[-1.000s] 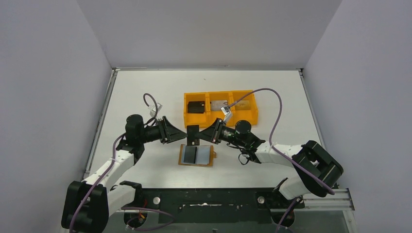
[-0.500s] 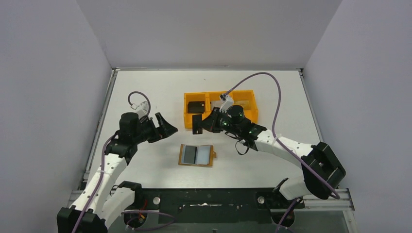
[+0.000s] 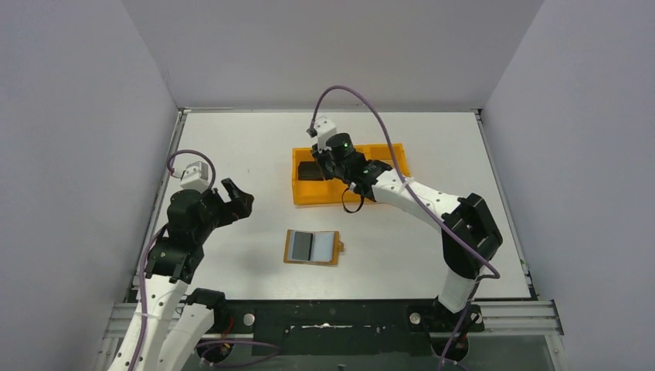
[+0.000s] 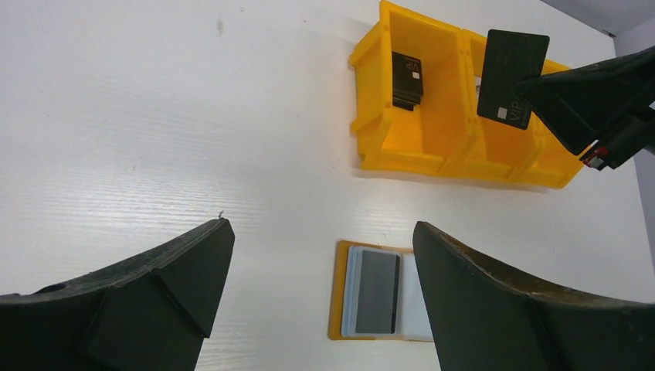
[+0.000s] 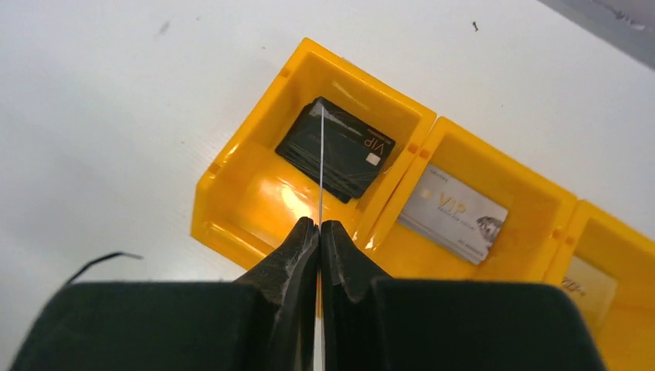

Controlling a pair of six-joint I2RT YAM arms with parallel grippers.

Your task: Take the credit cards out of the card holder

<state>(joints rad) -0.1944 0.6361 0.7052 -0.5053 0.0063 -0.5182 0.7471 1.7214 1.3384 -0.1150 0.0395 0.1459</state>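
Right gripper, fingers clenched on a dark card, hangs over the left bin of the tray. In the right wrist view the card is edge-on, a thin line running toward 12 o'clock above the black cards lying there; a silver card lies in the middle bin. Only the left wrist view shows its face: long axis 12 to 6, pinched at the right long edge. The wallet lies open on the table at 6 o'clock of the tray, long axis 9 to 3, with a grey card in it. The left gripper, at 10 o'clock of the wallet, is spread wide and holds nothing.
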